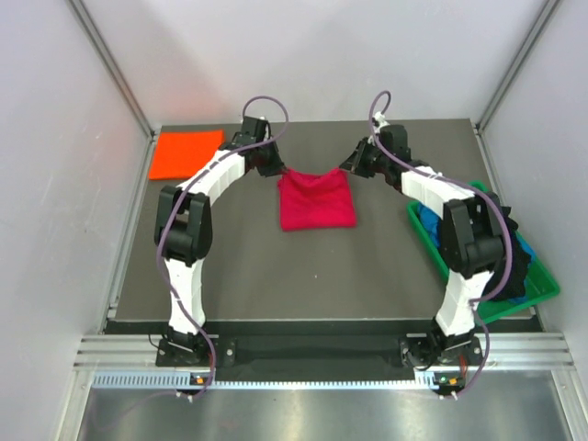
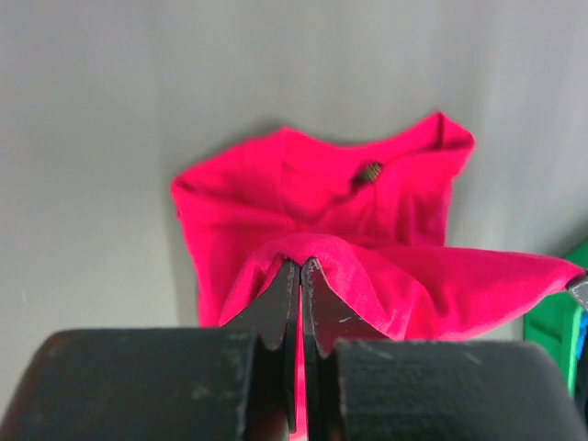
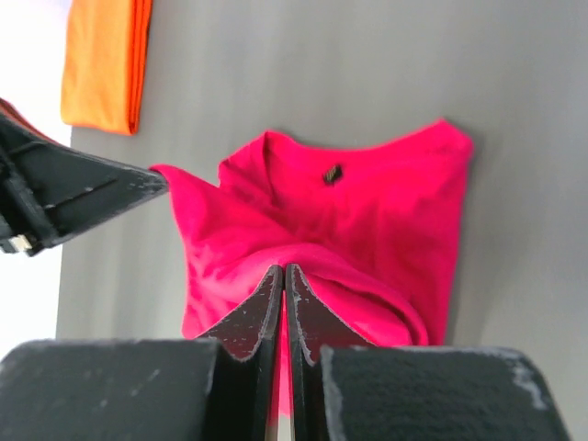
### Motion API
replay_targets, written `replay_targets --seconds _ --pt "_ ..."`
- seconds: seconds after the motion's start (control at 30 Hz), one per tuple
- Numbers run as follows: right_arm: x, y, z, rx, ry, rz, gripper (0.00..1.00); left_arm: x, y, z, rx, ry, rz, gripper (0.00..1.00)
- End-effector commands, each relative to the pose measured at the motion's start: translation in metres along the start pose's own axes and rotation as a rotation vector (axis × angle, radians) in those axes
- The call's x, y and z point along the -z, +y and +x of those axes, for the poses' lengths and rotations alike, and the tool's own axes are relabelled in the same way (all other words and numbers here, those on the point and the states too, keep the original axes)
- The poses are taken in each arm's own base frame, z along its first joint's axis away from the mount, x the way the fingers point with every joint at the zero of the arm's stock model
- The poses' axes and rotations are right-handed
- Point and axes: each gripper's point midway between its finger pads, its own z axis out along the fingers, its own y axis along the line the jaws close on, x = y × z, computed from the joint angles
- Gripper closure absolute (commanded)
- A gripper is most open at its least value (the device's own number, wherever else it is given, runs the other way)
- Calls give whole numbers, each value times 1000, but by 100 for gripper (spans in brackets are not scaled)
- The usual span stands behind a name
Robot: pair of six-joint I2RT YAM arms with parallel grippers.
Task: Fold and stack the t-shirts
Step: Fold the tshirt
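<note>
Pinching the far edge of a crimson-red t-shirt (image 1: 317, 204), the left tool (image 1: 269, 166) and right tool (image 1: 353, 166) each stand pressed together on a fold of the cloth. From overhead, the left holds the shirt's 11 o'clock corner and the right its 1 o'clock corner. Both wrist cameras show red fabric draped over the closed tips, the neckline and a small label (image 3: 332, 174) lying flat on the grey tabletop (image 1: 303, 266) beyond. A folded orange t-shirt (image 1: 185, 153) rests at the tabletop's 10 o'clock corner. At 4 o'clock, a green bin (image 1: 542, 280) holds blue cloth (image 1: 429, 219) and black cloth (image 1: 517, 265), partly hidden by the right arm.
</note>
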Motion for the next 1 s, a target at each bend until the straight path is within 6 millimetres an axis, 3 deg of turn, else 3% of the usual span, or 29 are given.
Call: replay_targets --seconds 0.0,0.23,0.43,0.7,0.83,0.9,0.93,0.97 --pt "-13 27 -42 44 -108 -135 100 -11 -9 -29 -11 -68 62 100" --pt "-52 3 -50 29 -99 -119 100 -35 13 -50 20 -110 49 100" --pt "-63 -22 -56 7 -129 -51 100 -50 32 -63 50 -131 31 100" --pt "-70 -40 -58 -21 -144 -1 100 -63 34 -71 66 -152 71 100" --pt "-76 -43 -62 -17 -147 -2 99 -66 30 -80 85 -168 130 77" --pt "-80 -45 -62 -13 -143 2 90 -62 28 -87 85 -185 144 68" --pt "-81 -48 -65 -15 -141 8 80 -59 31 -92 80 -199 142 61" --pt "-80 -48 -68 -15 -142 7 78 -50 29 -100 71 -218 136 59"
